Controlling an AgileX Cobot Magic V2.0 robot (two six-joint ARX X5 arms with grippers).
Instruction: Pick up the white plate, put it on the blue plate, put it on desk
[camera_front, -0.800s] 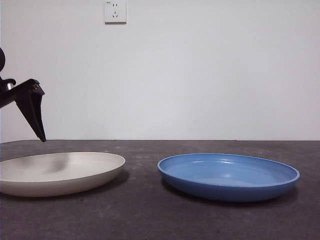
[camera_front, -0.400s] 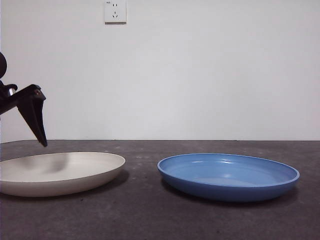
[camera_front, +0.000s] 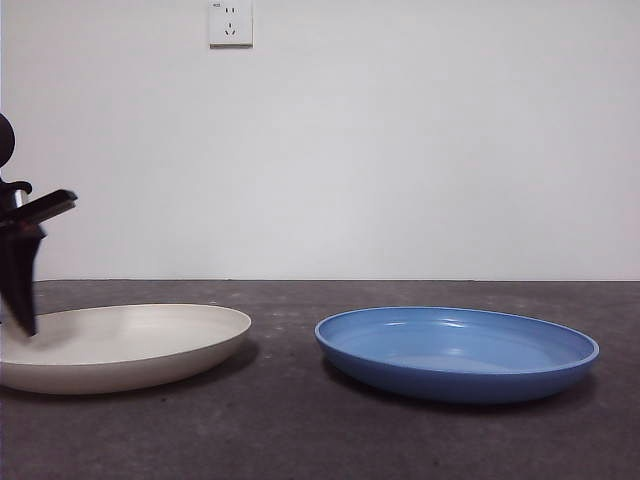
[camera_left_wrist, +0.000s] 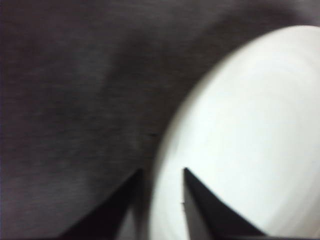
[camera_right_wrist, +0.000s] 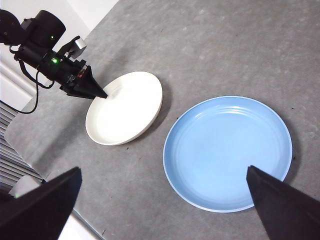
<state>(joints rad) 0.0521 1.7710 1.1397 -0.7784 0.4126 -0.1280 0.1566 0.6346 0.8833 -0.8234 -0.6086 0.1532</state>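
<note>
The white plate (camera_front: 130, 345) lies on the desk (camera_front: 300, 430) at the left, and the blue plate (camera_front: 455, 352) lies to its right with a gap between them. My left gripper (camera_left_wrist: 161, 171) is closing, low at the white plate's (camera_left_wrist: 240, 140) far left rim, one jaw over the plate and the other over the desk (camera_left_wrist: 75, 100). In the front view the left gripper (camera_front: 22, 310) shows at the left edge, its tip down at the rim. My right gripper (camera_right_wrist: 164, 170) is open wide, high above both plates, holding nothing. From there the white plate (camera_right_wrist: 125, 107) and blue plate (camera_right_wrist: 227, 152) both show whole.
A white wall with a socket (camera_front: 230, 22) stands behind the desk. The desk's edge (camera_right_wrist: 60, 170) runs close to the white plate on the left arm's side.
The left gripper has come down and moved left, from above the white plate to its left rim. Both plates have stayed put.
</note>
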